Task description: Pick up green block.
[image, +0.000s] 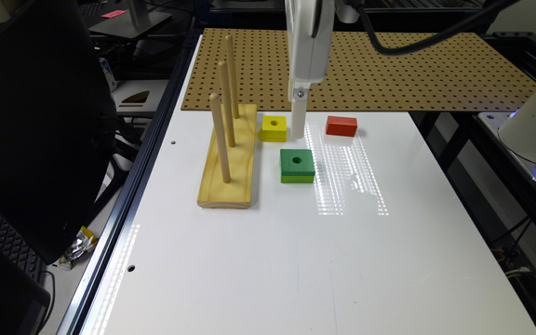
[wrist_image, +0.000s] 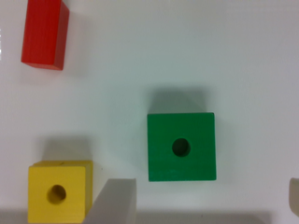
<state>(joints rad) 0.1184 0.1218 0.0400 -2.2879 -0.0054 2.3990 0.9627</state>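
Item: green block (image: 297, 165). Square, flat, round hole in its middle, dark top over a paler lower edge. It lies flat on the white bench (image: 296, 260), centre of the exterior frame, free on all sides. In the wrist view it sits a little right of centre (wrist_image: 181, 146), edges running square to the frame.

Item: my claw (image: 298, 122). It hangs in the upper middle of the exterior frame, white finger reaching down but still well above the bench, seen just beside the yellow block (image: 274, 128). In the wrist view one grey finger (wrist_image: 114, 200) shows at the lower edge and the other at the far lower right corner (wrist_image: 294, 196), wide apart with nothing between them. Spread and empty.

Relation that matters: the green block lies below my claw in the exterior frame, apart from it in height but already about under it. I judge I need only adjust slightly until the block sits between my fingers, then descend. Being square, it has no long axis to favour; its sides already look lined up with my fingers.

Other items: yellow block, smaller, holed, lower left of the wrist view (wrist_image: 58, 192), close to my near finger. Red block (image: 341, 126), no hole, well apart at upper left of that view. Wooden peg stand (image: 229, 158), left of the green block, near enough to mind.
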